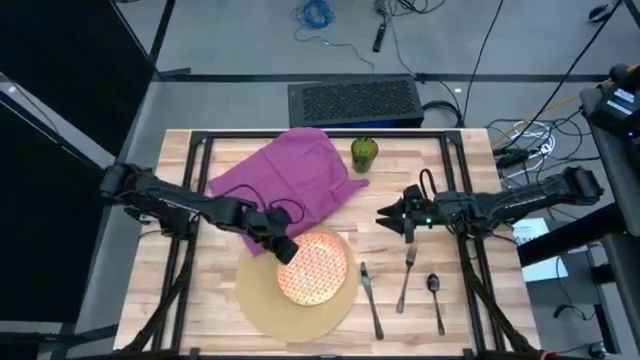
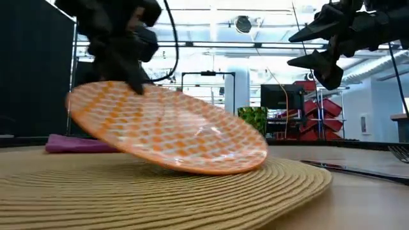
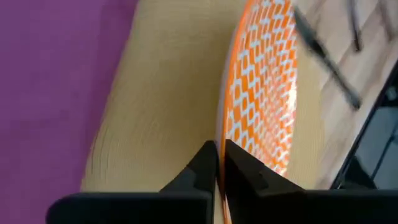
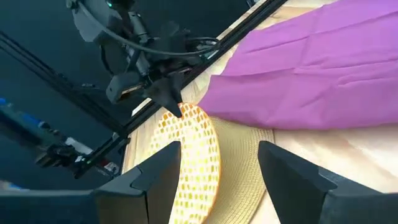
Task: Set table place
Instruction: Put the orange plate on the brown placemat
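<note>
Clamped on the rim of the orange-and-white lattice plate (image 1: 312, 269), my left gripper (image 1: 285, 250) holds it by the edge nearest the purple cloth (image 1: 285, 175). In my left wrist view the two fingers (image 3: 242, 171) pinch that rim between them. The plate is tilted — the held side is raised, and the far side rests on the round tan mat (image 2: 128, 198).

The mat lies on the wooden table (image 1: 470, 300), and the plate covers much of it, so only a crescent of weave shows from above. From table height the plate hides the mat's middle and the mat's near edge runs out of the picture. I cannot tell from the wrist view how far the plate's low edge sits from the mat's border.

My right gripper (image 1: 385, 215) hangs above the table beside the mat, its fingers apart and holding nothing.

Beside the mat, on the side away from my left arm, lie a knife (image 1: 371, 300), a fork (image 1: 406, 280) and a spoon (image 1: 435, 300), well apart from the plate. A green object (image 1: 364, 152) stands just beside the cloth — too small to name.

Beyond the table the low view shows ceiling lights, a dark partition and red shelving, all blurred.
</note>
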